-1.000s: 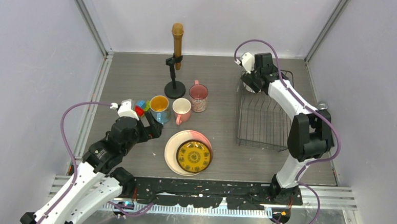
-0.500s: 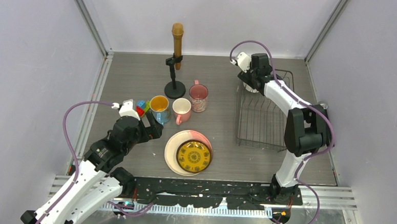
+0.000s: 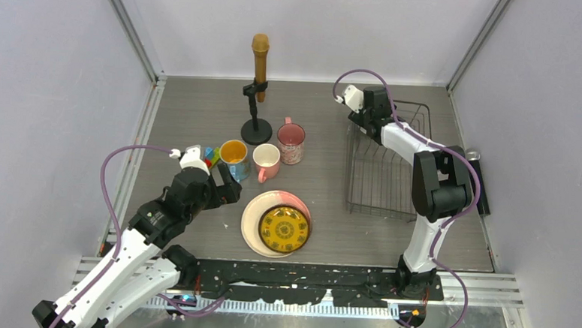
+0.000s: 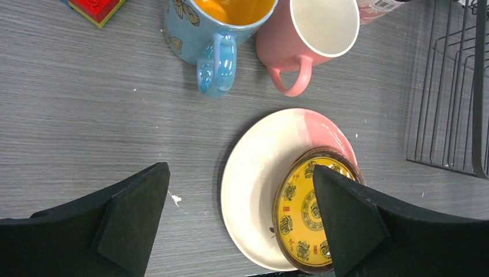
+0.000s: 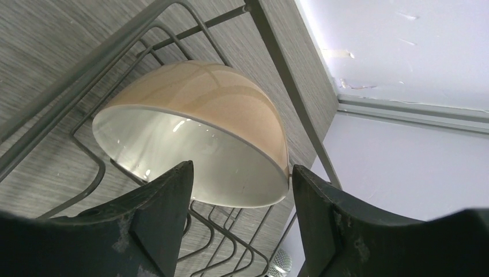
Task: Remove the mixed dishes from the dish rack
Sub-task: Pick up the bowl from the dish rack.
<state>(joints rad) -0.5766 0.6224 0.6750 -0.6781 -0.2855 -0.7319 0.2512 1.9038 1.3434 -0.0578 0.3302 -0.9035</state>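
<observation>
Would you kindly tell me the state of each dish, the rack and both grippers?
White bowl, tilted in the dish rack.
Dish rack, no other dish visible inside.
Large plate, lying flat.
Yellow plate, lying on large plate.
Orange mug, upright.
Pink mug, upright.
Patterned mug, upright.
Left gripper, open, empty.
Right gripper, open, facing bowl.

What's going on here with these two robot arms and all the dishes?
Two robot arms are emptying a black wire dish rack. An orange mug, a pink mug and a patterned mug stand on the table, beside a small yellow plate lying on a large plate. Only a bowl is left in the rack, at its far corner. The right gripper is open at that bowl, not gripping it. The left gripper hangs open near the plates, holding nothing.
</observation>
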